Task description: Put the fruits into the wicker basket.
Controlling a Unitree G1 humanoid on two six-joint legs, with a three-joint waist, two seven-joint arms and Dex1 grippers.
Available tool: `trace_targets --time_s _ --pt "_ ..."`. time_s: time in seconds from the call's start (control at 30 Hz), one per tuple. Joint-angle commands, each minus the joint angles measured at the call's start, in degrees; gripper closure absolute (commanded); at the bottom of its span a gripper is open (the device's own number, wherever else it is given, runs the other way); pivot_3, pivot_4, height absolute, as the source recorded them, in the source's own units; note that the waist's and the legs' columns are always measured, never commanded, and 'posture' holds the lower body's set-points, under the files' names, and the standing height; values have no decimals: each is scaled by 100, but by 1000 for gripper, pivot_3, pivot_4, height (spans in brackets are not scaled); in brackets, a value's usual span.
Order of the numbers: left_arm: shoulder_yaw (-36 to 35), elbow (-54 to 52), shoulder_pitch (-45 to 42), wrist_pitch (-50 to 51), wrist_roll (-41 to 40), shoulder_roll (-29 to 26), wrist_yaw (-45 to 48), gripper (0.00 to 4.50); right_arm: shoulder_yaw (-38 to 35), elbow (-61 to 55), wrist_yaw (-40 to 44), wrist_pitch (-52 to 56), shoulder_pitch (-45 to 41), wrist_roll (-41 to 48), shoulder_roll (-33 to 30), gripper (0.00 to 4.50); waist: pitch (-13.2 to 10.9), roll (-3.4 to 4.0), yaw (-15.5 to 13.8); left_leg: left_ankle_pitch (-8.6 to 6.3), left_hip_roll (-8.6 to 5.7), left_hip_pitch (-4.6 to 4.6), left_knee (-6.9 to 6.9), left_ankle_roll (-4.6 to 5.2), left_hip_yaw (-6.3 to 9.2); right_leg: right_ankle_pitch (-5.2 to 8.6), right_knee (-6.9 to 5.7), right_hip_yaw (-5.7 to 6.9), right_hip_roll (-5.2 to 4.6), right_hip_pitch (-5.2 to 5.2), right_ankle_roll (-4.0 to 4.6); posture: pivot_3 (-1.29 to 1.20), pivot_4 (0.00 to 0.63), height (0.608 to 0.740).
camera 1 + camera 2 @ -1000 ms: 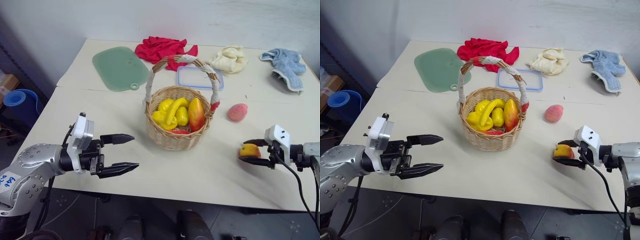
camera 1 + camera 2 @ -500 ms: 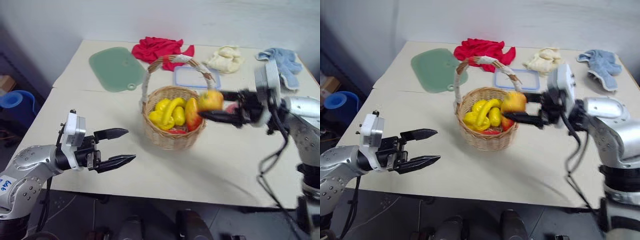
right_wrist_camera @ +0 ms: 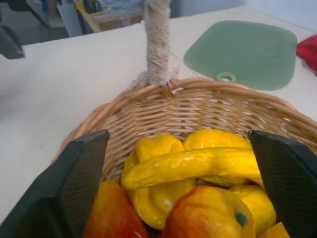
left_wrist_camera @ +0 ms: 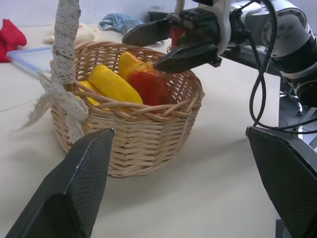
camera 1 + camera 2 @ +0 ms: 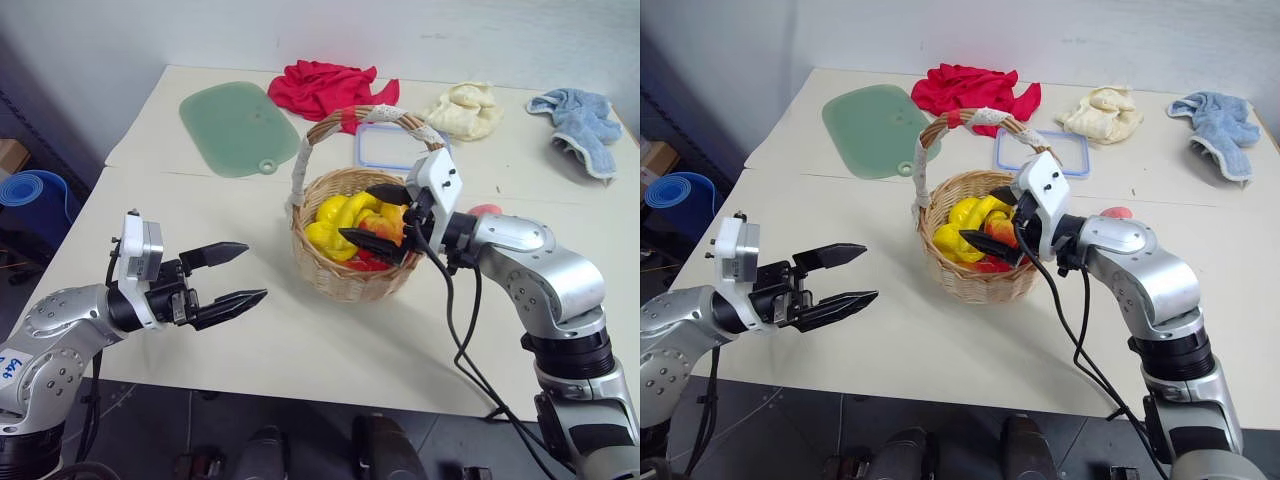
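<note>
Fruit first: the orange-yellow fruit (image 3: 210,213) lies in the wicker basket (image 5: 350,275) among yellow peppers (image 5: 335,215) and a mango (image 3: 111,213), directly beneath the right gripper (image 5: 375,217), whose fingers are spread apart over the basket and hold nothing. The pinkish-red fruit (image 5: 484,209) sits on the table (image 5: 330,345) behind the right arm. The left gripper (image 5: 232,275) hovers left of the basket, fingers spread, empty.

R pincer (image 5: 375,216) moved over basket (image 5: 352,280), opened, dropped orange-yellow fruit (image 3: 208,215) in.
</note>
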State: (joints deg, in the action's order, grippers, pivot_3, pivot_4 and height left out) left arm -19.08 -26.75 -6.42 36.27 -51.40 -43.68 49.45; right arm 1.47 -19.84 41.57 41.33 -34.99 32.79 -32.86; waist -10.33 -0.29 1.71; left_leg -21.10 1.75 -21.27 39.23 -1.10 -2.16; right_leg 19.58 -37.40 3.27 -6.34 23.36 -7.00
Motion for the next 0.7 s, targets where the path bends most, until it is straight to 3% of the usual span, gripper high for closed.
trace_targets --time_s 0.03,0.2,0.37,0.47,0.53,0.6,0.7 --pt "-75 -45 23 -132 7 -4 76 0 -1047 -915 792 -47 766 1062 -446 16 -1 -1 -40 1 3 3 0 -2 2 0 -2 4 0 -3 0 0 150 740" --pt "28 151 -124 -223 88 10 207 0 -2968 -1048 1248 -340 2913 1375 -900 16 -1 -3 -185 11 2 22 3 9 10 -13 74 33 1 -86 -23 0 150 740" --pt "348 486 -417 -365 319 4 479 0 -4183 -327 1188 -1279 4207 1218 -357 16 0 -3 -196 47 -14 21 -1 41 -8 -36 146 -1 -1 -106 -30 0 150 740" --pt "419 628 -627 -401 365 15 553 0 -4493 319 1068 -2141 4615 550 -171 16 2 0 -156 59 -12 33 -3 37 -24 -45 143 -21 5 -107 -28 0 150 740" --pt "420 702 -794 -446 393 32 550 0 -4775 1300 1116 -3357 4979 -172 -100 16 3 1 -162 59 -13 38 -5 38 -36 -45 143 -35 5 -101 -27 0 150 740" --pt "397 736 -938 -451 388 46 519 0 -5087 1996 1003 -3894 5223 -244 63 16 4 3 -174 58 -14 37 -9 38 -50 -45 146 -37 7 -100 -28 0 150 740" --pt "392 679 -1125 -262 195 61 441 0 -4894 2155 1056 -4196 5317 -294 167 16 5 5 -163 58 -10 37 -12 37 -59 -49 140 -40 7 -94 -35 0 150 740"
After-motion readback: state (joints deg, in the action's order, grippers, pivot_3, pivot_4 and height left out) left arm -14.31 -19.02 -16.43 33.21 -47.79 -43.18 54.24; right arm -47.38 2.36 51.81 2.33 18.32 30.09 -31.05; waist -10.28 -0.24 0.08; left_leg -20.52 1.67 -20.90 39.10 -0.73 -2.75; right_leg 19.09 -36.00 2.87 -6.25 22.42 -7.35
